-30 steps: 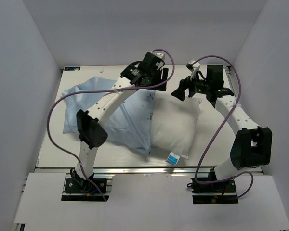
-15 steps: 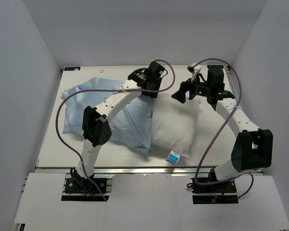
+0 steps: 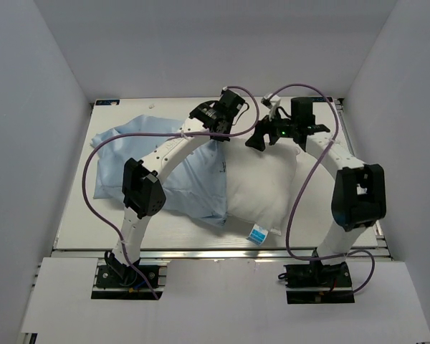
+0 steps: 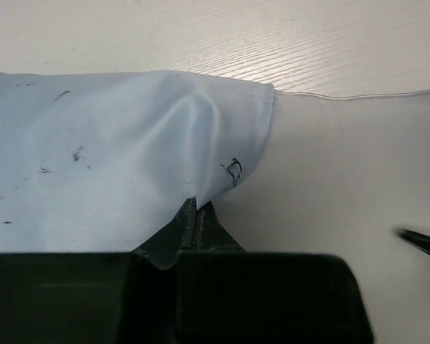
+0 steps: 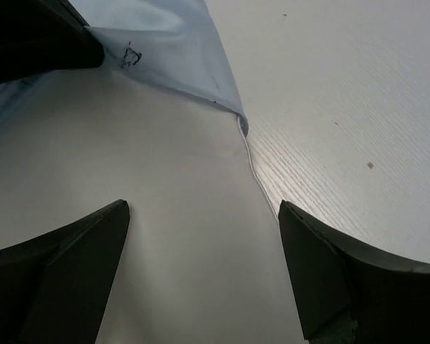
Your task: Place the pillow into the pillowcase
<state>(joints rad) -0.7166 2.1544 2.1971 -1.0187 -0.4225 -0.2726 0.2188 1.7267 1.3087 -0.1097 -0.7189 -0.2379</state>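
The white pillow (image 3: 261, 190) lies right of centre on the table, its left part tucked into the light-blue pillowcase (image 3: 143, 154), which spreads off to the left. My left gripper (image 4: 197, 206) is shut on the pillowcase's opening edge (image 4: 229, 172) at the far side, where the blue cloth overlaps the pillow (image 4: 344, 186). My right gripper (image 5: 201, 208) hangs open just above the pillow's far end (image 5: 179, 236), nothing between its fingers (image 5: 93, 244). In the top view the left gripper (image 3: 224, 135) and the right gripper (image 3: 258, 140) are close together.
A small blue-and-white tag (image 3: 257, 235) sticks out at the pillow's near corner. Bare wooden table (image 5: 358, 107) lies beyond the pillow's far seam. White enclosure walls stand on the left, right and back. Purple cables loop over both arms.
My left gripper has dropped onto the pillowcase's far edge and shut on it. The right arm has swung left, bringing its open gripper over the pillow's far end.
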